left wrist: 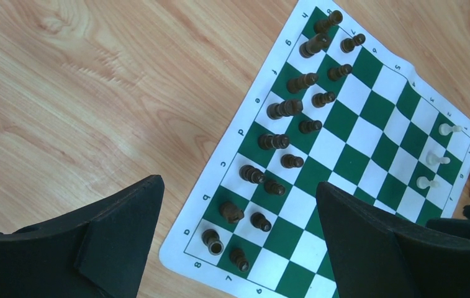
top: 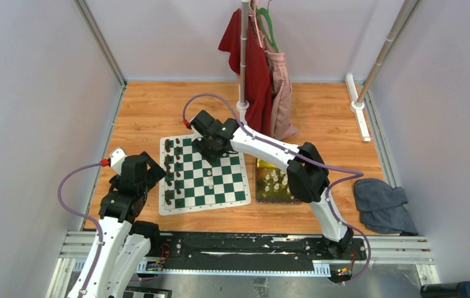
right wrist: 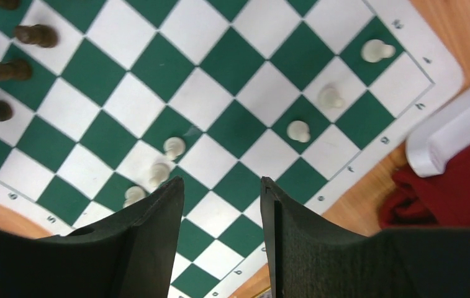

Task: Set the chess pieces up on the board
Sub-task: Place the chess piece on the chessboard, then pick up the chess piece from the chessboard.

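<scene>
Over the board (right wrist: 232, 62), right gripper (right wrist: 220, 205) stands parted, holding nothing; left gripper (left wrist: 238, 205) wide, empty.

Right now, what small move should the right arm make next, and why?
Probably move the right hand over to a white pawn mid-board and lower it: it hangs open and empty above the board, and cream-white pawns stand mid-board, not yet set up.

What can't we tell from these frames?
Top view: contents of the tray are tiny and partly under the right arm; no count.
Right wrist: nearest of the chess pieces is half behind a right-gripper finger.
Left wrist: one corner of the board is behind a left-gripper finger.
</scene>
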Motion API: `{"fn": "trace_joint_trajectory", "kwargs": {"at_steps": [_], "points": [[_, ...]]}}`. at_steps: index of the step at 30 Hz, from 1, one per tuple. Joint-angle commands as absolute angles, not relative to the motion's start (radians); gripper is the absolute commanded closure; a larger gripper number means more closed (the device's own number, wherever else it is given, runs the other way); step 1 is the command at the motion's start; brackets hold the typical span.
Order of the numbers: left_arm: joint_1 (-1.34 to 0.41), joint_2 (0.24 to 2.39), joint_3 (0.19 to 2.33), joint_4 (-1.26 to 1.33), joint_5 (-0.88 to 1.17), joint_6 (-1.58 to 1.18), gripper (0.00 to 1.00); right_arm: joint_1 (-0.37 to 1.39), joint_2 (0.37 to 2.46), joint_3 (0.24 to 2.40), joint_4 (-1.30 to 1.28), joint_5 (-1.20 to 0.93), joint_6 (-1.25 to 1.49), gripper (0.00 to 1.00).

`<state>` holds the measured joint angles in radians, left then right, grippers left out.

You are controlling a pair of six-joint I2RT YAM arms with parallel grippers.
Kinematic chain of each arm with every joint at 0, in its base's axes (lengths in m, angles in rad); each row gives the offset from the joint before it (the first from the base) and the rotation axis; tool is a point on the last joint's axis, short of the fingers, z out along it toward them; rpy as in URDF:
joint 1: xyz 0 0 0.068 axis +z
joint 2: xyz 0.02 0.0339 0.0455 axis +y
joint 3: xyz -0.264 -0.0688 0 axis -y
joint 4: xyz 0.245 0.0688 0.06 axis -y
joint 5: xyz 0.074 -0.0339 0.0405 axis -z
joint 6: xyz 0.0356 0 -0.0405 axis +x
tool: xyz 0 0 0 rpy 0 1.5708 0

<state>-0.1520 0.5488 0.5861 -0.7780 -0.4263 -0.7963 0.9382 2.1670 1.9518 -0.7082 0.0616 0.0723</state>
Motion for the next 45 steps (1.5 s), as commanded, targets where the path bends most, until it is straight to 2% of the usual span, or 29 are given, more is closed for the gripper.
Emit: {"fn": "trace_joint_trajectory", "kwargs": {"at_steps": [1, 7, 45], "points": [[-0.147, 0.531, 0.569, -0.758, -0.434, -0.788, 0.0, 0.995, 2.137, 1.936, -0.744, 0.02, 0.065, 0.47], [-0.147, 0.541, 0.571, -0.756, -0.43, -0.781, 0.0, 1.009, 2.142, 1.907, -0.72, -0.048, 0.086, 0.48], [-0.147, 0.541, 0.572, -0.756, -0.437, -0.78, 0.0, 0.978, 2.247, 1.868, -0.639, -0.116, 0.081, 0.55]]}}
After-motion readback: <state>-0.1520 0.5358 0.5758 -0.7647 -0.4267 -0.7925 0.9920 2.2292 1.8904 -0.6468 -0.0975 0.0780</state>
